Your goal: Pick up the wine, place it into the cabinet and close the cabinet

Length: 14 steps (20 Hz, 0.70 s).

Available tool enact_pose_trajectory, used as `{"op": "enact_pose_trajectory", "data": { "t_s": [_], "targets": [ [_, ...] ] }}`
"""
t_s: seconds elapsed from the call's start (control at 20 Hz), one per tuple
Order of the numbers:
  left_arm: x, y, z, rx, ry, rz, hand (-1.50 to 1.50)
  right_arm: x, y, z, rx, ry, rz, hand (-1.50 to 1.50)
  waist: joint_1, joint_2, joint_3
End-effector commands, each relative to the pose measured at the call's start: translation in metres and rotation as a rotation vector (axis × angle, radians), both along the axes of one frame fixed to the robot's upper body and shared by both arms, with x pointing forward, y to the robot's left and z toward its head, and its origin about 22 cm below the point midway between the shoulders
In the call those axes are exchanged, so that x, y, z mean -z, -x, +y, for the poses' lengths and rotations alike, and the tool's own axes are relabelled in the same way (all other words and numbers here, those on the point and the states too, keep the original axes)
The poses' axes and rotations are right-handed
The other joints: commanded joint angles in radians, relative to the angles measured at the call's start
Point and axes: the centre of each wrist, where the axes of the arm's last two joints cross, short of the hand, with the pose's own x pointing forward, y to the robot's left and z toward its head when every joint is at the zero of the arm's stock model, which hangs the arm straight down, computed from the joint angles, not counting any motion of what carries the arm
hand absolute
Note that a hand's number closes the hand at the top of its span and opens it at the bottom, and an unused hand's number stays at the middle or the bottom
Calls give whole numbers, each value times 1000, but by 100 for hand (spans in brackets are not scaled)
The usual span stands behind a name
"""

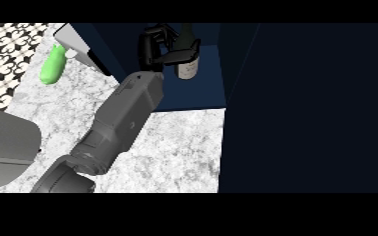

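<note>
Gripping wine [188, 69] inside cabinet [201, 93], robot hand [153, 47]

Black left hand [157, 45] covers the shoulder of the dark glass wine bottle with a pale label [187, 67]. The bottle's neck, just right of the hand, is lost against the dark blue cabinet [210, 87] and the view's upper edge. Left of the hand, a white-and-grey slab [80, 44] is cut off at the top. Far down-left of the hand, a pale grey rounded shape [15, 145] is cropped by the left edge, unidentifiable.
</note>
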Motion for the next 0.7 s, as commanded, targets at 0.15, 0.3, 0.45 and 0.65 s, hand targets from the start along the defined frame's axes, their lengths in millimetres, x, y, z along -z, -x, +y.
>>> {"op": "enact_pose_trajectory", "data": {
  "t_s": [0.15, 0.3, 0.45, 0.65],
  "targets": [
    [13, 0, 24, -37, -6, 16, 150, -11, 14, 7, -47, -20, -20, -150, 1, 11, -6],
    [11, -2, 30, -33, -34, 41, 150, -10, 15, 1, -20, -27, -15, -150, 9, 6, -5],
    [22, 3, 29, -59, -70, 59, -150, -14, 22, 3, -55, -34, -35, -150, -12, 13, -6],
    [8, 0, 3, -74, -114, 46, -150, -11, 5, 6, -44, -32, -8, -150, -4, 12, -6]
  ]
}}
